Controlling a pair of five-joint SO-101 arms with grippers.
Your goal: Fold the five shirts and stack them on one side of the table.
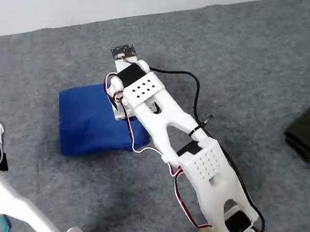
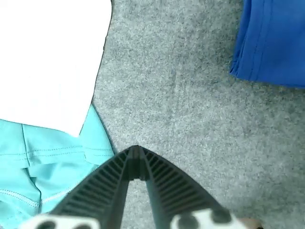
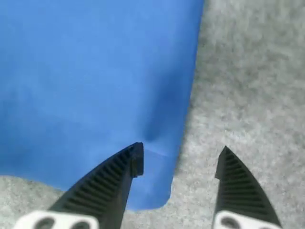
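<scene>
Cloth of the folded blue shirt (image 1: 90,121) on the table (image 1: 238,55) looks soft, light and floppy, so the right gripper (image 3: 181,149), jaws spread astride its edge, should pinch through all layers there, while the left gripper (image 2: 137,155) is closed, apart from it.

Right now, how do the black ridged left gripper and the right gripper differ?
The left gripper is shut; the right gripper is open. The left hangs over bare grey carpet; the right straddles the edge of the folded blue shirt. Both are black, ridged and empty.
</scene>
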